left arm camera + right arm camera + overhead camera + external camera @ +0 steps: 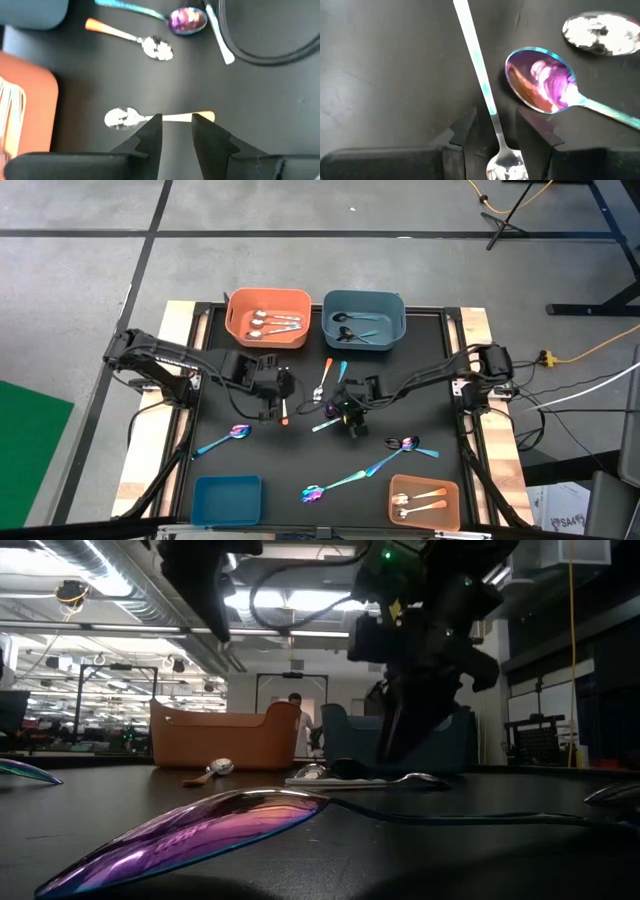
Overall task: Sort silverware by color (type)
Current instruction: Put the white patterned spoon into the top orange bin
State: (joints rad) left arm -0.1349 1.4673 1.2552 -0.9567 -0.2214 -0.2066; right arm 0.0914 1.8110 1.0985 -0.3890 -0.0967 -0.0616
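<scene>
**A:** Your left pincer (175,132) hangs well above the middle of the table (300,465), fingers parted a little over the orange-handled spoon (150,118). Nothing is clamped yet; the handle runs below the gap, so a squeeze now would close on air above it.

**B:** And my right arm?

**A:** Your right pincer (495,131) is down at the table's centre, narrowly open, with the stem of a teal-handled spoon (479,75) lying lengthwise between the fingers. I judge it isn't gripped yet, since gaps show on both sides of the stem. A second purple-bowled spoon (542,85) lies just beside it, so watch that you don't drag that along.

**B:** Where does the rest of the silverware stand?

**A:** Partly sorted. The orange bin (235,325) at the far edge holds plain silver spoons, and the blue bin (395,330) next to it holds black ones. The small orange tray (398,485) near you has orange-handled spoons, which looks like your left arm's destination. The small blue tray (227,498) is probably meant for the iridescent ones. Several of those are scattered on the table, including one (222,439) towards your left and one (335,485) near the front.
</scene>
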